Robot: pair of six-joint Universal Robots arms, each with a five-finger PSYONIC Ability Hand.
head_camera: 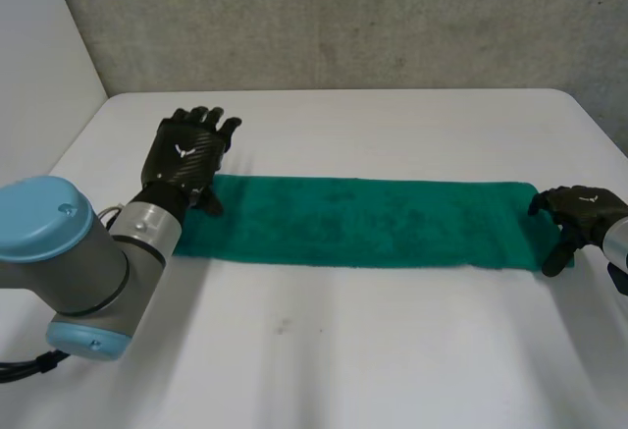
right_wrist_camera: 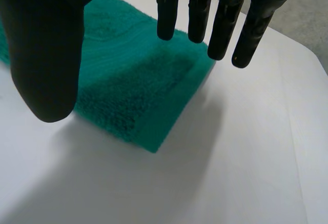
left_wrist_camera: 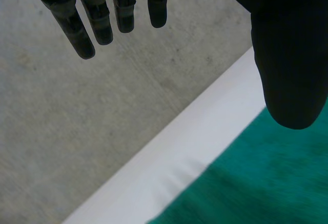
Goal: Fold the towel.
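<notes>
From the head view I have the towel [head_camera: 358, 223] lying flat as a long green strip across the middle of the table [head_camera: 392, 125], running from near its left edge almost to its right edge, parallel to the front edge. The left hand [head_camera: 184, 154] sits over the strip's left end, fingers pointing toward the far edge, and the right hand [head_camera: 579, 211] is at the strip's right end, close to the table's right edge. I read that as one hand per short end, so that either end can be carried over onto the other. In the left wrist view the fingers [left_wrist_camera: 102, 19] hang straight and spread from the thumb [left_wrist_camera: 287, 55], with nothing between them; the towel [left_wrist_camera: 256, 183] lies below the thumb and the grey wall is behind the fingers, so the hand points past the far long edge without gripping it. In the right wrist view the fingers [right_wrist_camera: 220, 24] are likewise straight and the thumb [right_wrist_camera: 46, 44] well apart, poised above the towel's [right_wrist_camera: 133, 80] end corner and holding nothing. That end looks thick, perhaps already doubled. My judgement is that the fold has not begun: each hand is opened wide above its end so it can drop and pinch the cloth.
</notes>
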